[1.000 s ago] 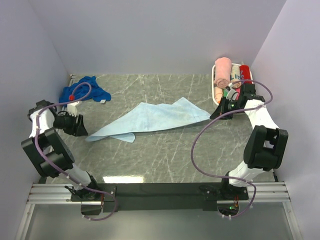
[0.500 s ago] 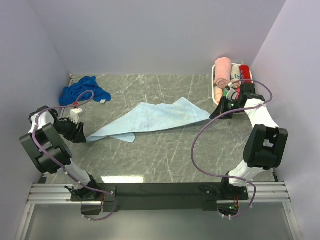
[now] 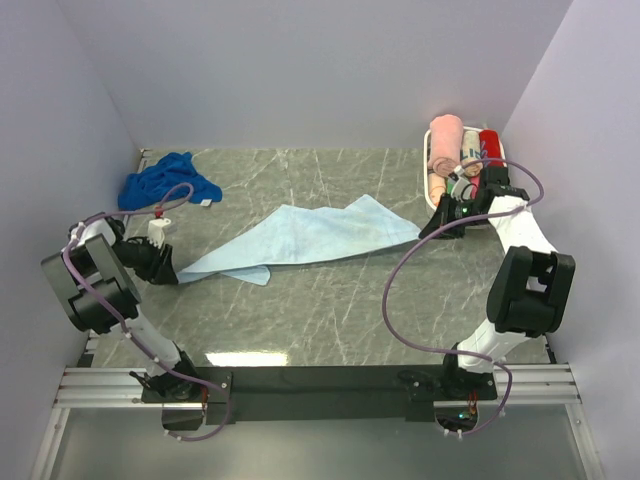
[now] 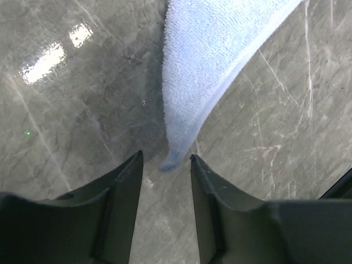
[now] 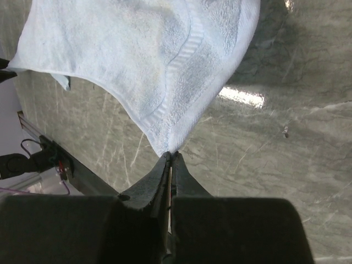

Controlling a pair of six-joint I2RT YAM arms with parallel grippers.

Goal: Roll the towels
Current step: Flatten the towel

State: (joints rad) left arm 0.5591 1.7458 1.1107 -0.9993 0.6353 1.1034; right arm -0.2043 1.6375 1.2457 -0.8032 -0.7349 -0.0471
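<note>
The pale sky blue towel point(image 3: 300, 238) lies spread and partly folded across the middle of the table. My right gripper point(image 3: 428, 231) is shut on its right corner point(image 5: 171, 147). My left gripper point(image 3: 172, 276) is open, its jaws on either side of the towel's left corner tip point(image 4: 170, 160), which lies on the table. The royal blue towel point(image 3: 165, 180) lies crumpled at the back left corner.
A white basket point(image 3: 432, 185) at the back right holds rolled pink point(image 3: 444, 142), red point(image 3: 490, 143) and other towels, just behind my right arm. Walls close in on the left, the back and the right.
My left gripper has moved down to the towel's left corner. The right arm and the towel have stayed put.
</note>
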